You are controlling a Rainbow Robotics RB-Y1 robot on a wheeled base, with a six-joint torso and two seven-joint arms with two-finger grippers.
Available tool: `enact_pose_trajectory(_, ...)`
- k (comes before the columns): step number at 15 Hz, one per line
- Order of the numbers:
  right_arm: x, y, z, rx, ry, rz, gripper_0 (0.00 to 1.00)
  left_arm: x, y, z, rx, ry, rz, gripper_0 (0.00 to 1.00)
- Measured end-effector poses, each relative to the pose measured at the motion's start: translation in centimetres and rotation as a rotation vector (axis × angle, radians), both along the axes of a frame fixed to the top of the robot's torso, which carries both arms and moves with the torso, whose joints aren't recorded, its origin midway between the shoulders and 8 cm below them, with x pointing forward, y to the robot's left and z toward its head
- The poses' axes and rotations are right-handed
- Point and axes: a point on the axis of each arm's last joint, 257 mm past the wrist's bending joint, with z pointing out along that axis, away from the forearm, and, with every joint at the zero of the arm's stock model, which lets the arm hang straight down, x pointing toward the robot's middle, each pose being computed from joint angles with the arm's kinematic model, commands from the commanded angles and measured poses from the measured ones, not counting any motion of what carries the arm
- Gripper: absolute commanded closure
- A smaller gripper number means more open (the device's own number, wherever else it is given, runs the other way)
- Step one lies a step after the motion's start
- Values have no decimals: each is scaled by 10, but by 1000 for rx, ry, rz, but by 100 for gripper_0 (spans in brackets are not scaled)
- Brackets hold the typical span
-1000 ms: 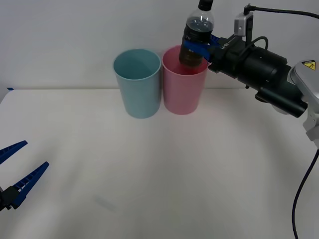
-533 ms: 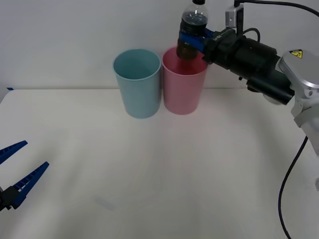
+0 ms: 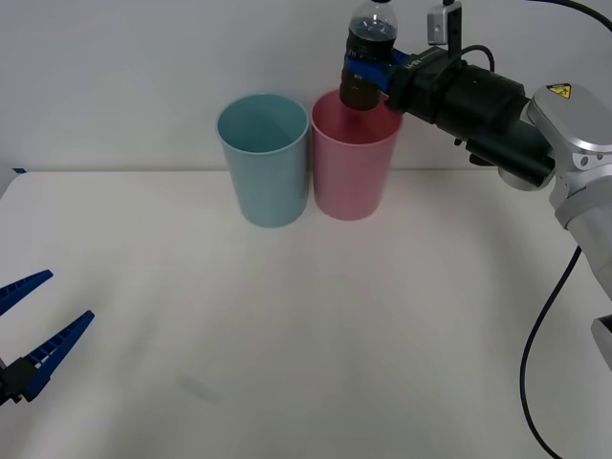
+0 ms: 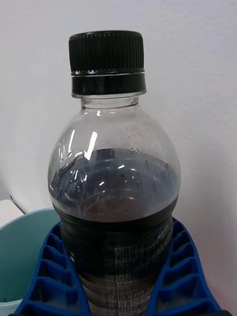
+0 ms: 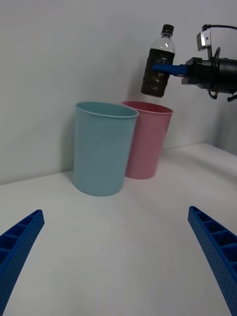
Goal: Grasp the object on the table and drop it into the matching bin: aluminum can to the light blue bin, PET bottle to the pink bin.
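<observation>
A small clear PET bottle (image 3: 368, 59) with dark brown liquid and a black cap hangs upright just above the rim of the pink bin (image 3: 352, 163). My right gripper (image 3: 368, 72) is shut on its middle; the blue fingers (image 4: 49, 266) clasp both sides of the bottle (image 4: 113, 197). The light blue bin (image 3: 264, 158) stands touching the pink one on its left, both at the far edge of the white table (image 3: 306, 316). The left wrist view shows the bottle (image 5: 159, 64) clear of the pink bin (image 5: 148, 138). My left gripper (image 3: 29, 335) rests open at the near left.
A white wall rises right behind the two bins. The right arm's black forearm (image 3: 488, 105) reaches in from the right above the table. A black cable (image 3: 540, 363) hangs down at the right edge.
The right gripper has carried the bottle slightly left, at about the same height above the pink bin's opening. The left arm has not moved.
</observation>
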Motion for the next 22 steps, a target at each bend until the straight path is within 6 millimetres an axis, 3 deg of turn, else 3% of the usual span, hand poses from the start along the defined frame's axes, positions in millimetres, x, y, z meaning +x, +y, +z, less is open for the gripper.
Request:
enact_pose_trajectory(1,0,0,1,4,0,-2,0,0,0,0,0,0,0,0)
enact_pose_trajectory(8,-1,-2,-3,8,3,-3,0,0,0,0,0,0,0,0)
enact_pose_trajectory(11,-13,1,-12,9,-6,15,0,0,0,0,0,0,0,0)
enact_pose_trajectory(17,-64,15,-25,17,-49,86,0,0,0,0,0,0,0,0)
enact_pose_trajectory(22,-127,-7,-52,19,-56,109,0,0,0,0,0,0,0,0)
